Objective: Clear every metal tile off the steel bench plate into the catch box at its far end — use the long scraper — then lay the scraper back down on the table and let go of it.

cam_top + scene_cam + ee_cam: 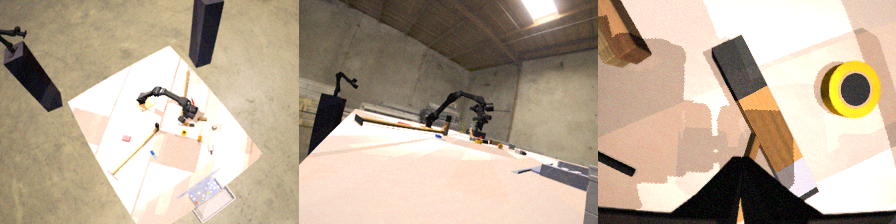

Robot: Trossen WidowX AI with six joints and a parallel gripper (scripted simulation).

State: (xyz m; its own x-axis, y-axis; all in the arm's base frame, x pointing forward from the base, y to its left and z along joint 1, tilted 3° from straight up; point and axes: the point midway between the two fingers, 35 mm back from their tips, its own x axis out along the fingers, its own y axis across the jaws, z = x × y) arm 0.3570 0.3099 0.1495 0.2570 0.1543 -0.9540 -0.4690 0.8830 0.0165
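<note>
Dotting one bench plate (202, 187) (564, 176) are perhaps a dozen tiles (208, 192) (570, 169).

The top view looks steeply down from high above the pale, angular bench (176, 151) (445, 183); the exterior view looks low across it from an edge. The wrist view looks down closely past the black, tapered tool (181, 119) (479, 126) (741, 159), sharing the yellow, dark-centred ring (184, 132) (478, 141) (874, 90) with the top view.
</note>
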